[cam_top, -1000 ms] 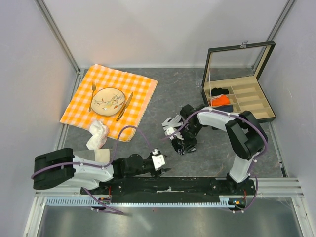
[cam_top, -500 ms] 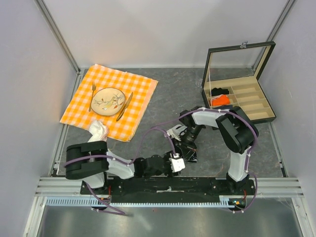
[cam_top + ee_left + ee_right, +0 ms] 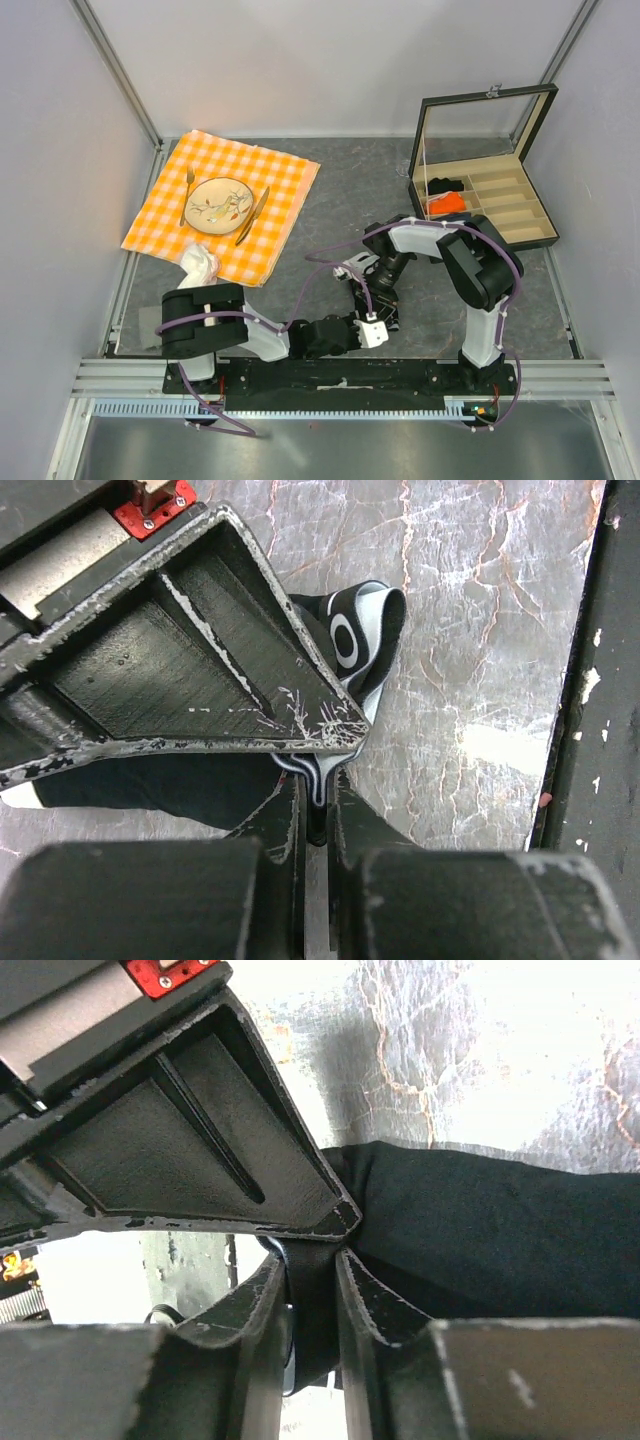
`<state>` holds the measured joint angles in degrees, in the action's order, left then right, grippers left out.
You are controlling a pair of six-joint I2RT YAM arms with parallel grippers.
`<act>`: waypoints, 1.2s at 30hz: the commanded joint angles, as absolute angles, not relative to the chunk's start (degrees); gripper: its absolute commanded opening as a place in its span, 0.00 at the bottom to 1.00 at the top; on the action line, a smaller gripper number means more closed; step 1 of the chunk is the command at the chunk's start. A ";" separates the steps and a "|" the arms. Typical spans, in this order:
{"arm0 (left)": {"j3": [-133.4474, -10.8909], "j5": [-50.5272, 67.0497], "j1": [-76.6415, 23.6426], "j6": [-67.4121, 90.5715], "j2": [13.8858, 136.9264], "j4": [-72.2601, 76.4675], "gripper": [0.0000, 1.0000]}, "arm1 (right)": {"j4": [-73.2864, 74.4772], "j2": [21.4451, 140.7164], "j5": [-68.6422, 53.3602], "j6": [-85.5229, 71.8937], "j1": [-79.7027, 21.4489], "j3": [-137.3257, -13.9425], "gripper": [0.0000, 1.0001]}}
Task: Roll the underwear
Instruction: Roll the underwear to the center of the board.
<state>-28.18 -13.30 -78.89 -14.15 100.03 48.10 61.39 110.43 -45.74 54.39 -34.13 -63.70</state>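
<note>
The underwear lies bunched on the grey table just ahead of the arm bases, black with a white waistband. My left gripper reaches it from the near left. In the left wrist view that gripper is shut on a fold of the white-and-black waistband, with black fabric spreading left. My right gripper comes down on the garment from the far side. In the right wrist view it pinches a strip of the black fabric, which fills the gap between its fingers.
An orange checked cloth with a plate, fork and knife lies at the back left. A crumpled white cloth sits at its near edge. An open compartment box at the back right holds a black and an orange roll.
My left arm has swung right to the underwear and its jaws have shut on the waistband. My right gripper has shifted slightly nearer with the garment.
</note>
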 commanded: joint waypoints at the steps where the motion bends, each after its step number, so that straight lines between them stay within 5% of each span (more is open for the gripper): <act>1: -29.27 -13.54 -78.93 -13.02 100.03 46.76 0.02 | 58.71 107.67 -46.49 54.93 -33.58 -64.60 0.36; 7: -28.57 -3.97 -75.77 -5.37 96.60 41.05 0.02 | 60.20 101.43 -45.62 56.42 -26.64 -67.14 0.49; 13: -30.75 11.67 -67.51 5.08 94.66 34.99 0.02 | 63.81 93.44 -43.59 64.66 -22.59 -68.03 0.50; 18: -35.06 25.71 -58.47 16.23 97.63 28.93 0.02 | 63.11 80.35 -46.05 78.03 -22.59 -60.39 0.50; 23: -44.72 37.85 -52.48 25.12 105.10 18.66 0.02 | 56.37 72.09 -46.86 81.65 -24.60 -51.79 0.60; 36: -53.69 41.66 -45.53 39.73 115.66 10.47 0.02 | 31.21 67.41 -28.75 75.94 -35.86 -36.48 0.67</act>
<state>-51.83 42.50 -46.44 35.79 112.40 18.20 40.64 67.44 -33.80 76.09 -35.09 -38.85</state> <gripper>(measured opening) 0.065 0.663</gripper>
